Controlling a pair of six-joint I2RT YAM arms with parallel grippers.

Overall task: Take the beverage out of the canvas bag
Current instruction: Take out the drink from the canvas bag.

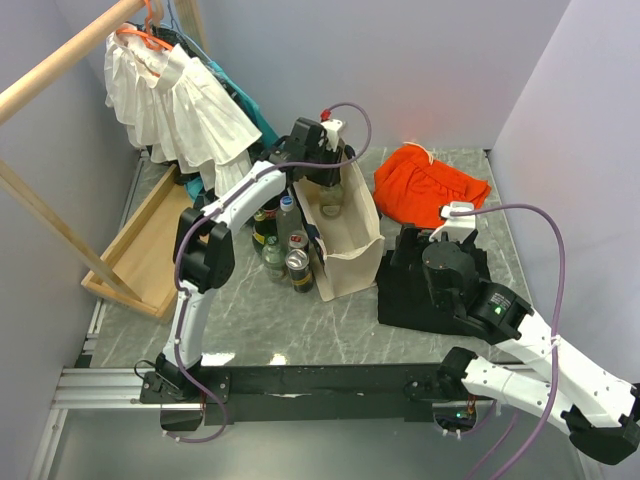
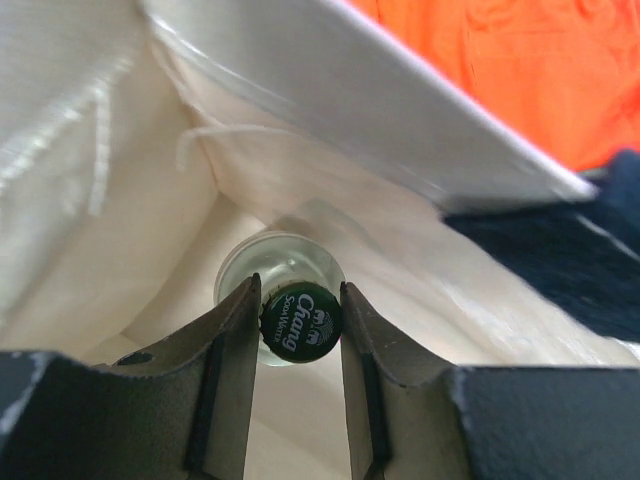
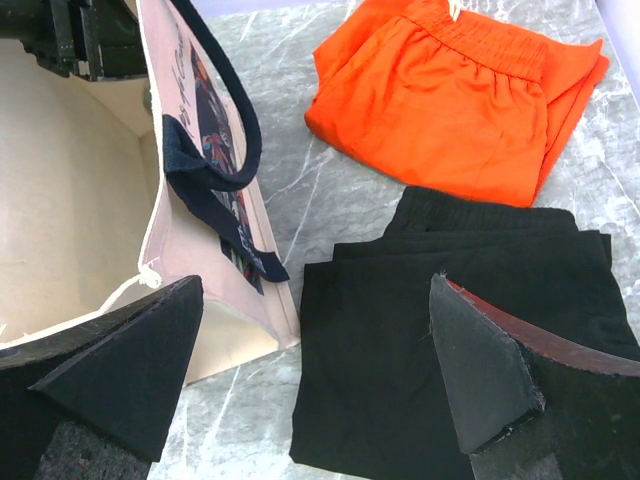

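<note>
The left gripper (image 2: 300,318) reaches down into the canvas bag (image 2: 90,160). Its two fingers (image 2: 225,350) are closed on the green cap (image 2: 300,328) of a glass bottle (image 2: 285,262), one finger on each side. The cap carries white print: "Chang" in large letters and "Soda Water" in small ones under it (the tiny marks around the emblem I cannot read). The bottle stands directly below the hand, inside the bag, with the pale cloth walls around it. Its clear shoulder shows. The body shows in the top view, but I can read no label on it.

Beyond the hand, over the rim of the bag, an orange garment (image 2: 480,60) and a black handle (image 2: 560,250) appear, both blurred.

The right gripper (image 3: 320,370) hangs with its jaws wide apart and holds nothing. Under it lies a folded black garment (image 3: 400,330). Ahead of it is the orange garment, which has an elastic waistband. To its left is the side of the bag, where a handle droops over a printed picture and a line of cursive writing, too slanted to read.

In the top view a group of bottles and cans (image 1: 282,248) stands just beside the bag, to the left of the left hand. Their labels are too small to read.
</note>
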